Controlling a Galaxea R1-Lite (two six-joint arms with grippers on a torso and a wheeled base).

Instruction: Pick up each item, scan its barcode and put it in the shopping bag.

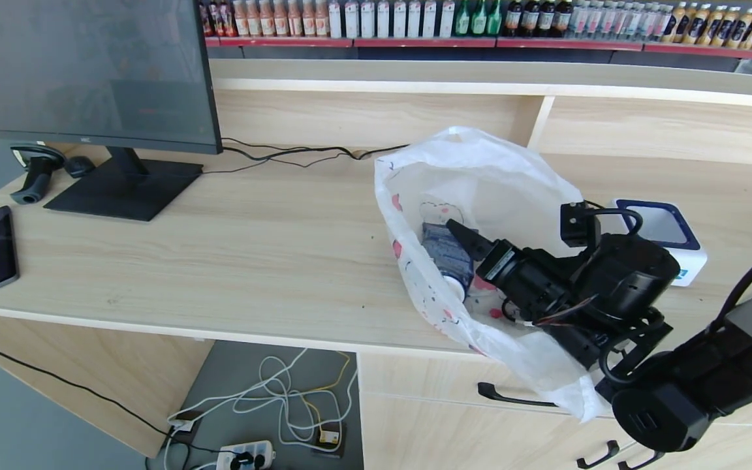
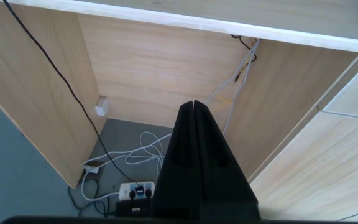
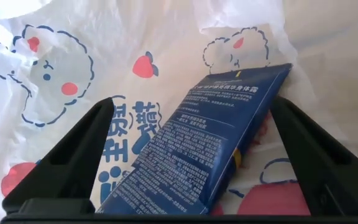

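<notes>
Here the right gripper sits inside the white shopping bag on the wooden counter. Its fingers are spread wide, and the dark blue packet lies between them in the bag (whether it touches either finger is unclear). The left gripper hangs higher than the counter's edge, fingers pressed together on nothing.

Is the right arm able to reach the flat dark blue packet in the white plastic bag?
Probably yes: the right gripper is open inside the white plastic bag, the dark blue packet between its fingers.
</notes>
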